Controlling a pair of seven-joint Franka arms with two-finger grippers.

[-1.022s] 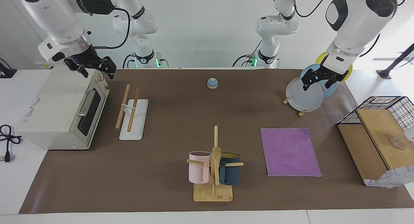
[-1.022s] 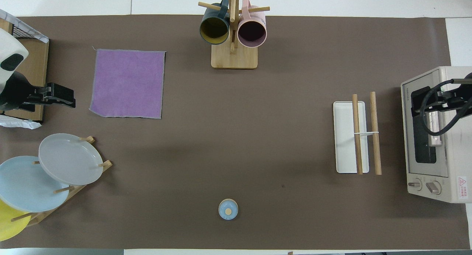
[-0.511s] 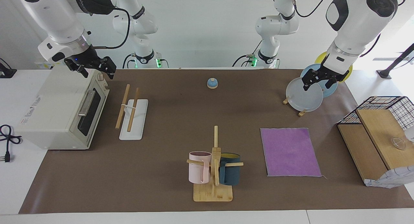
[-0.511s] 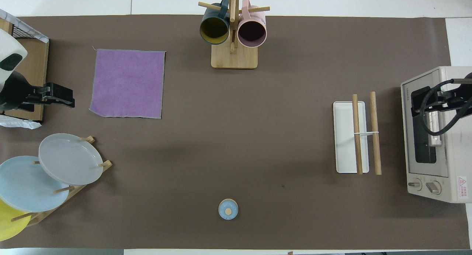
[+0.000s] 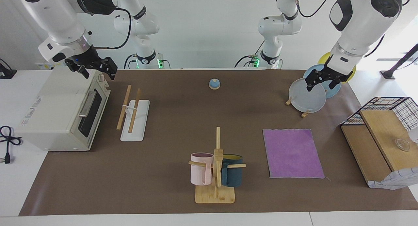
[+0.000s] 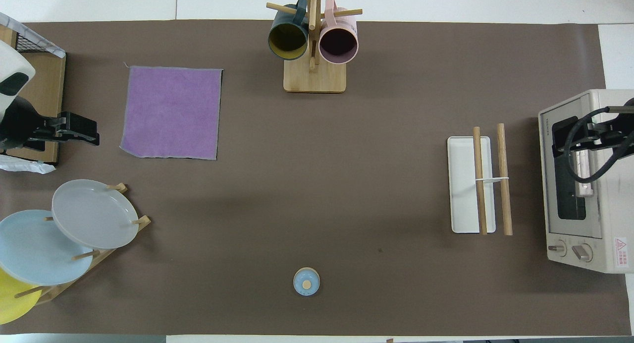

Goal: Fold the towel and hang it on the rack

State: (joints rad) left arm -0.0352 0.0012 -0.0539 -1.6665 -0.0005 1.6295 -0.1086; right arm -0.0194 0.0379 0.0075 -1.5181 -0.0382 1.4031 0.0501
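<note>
Towel [image 5: 293, 153] spread flat and unfolded on the brown mat [image 5: 176, 121], toward the left arm's end of the table, farther from the robots than the plate holder [image 5: 308, 93]. Rack [image 5: 133, 113] upright (rods bare) beside the toaster oven [image 5: 62, 111], toward the right arm's end. Left gripper [image 5: 320, 83] raised near the plates, fingers parted, gripping nothing. Right gripper [image 5: 94, 67] over the oven, likewise spread, touching nothing.

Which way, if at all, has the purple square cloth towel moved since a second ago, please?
No. The purple square cloth towel lies flat as before, keeping the same gap to the bamboo mug stand.
</note>
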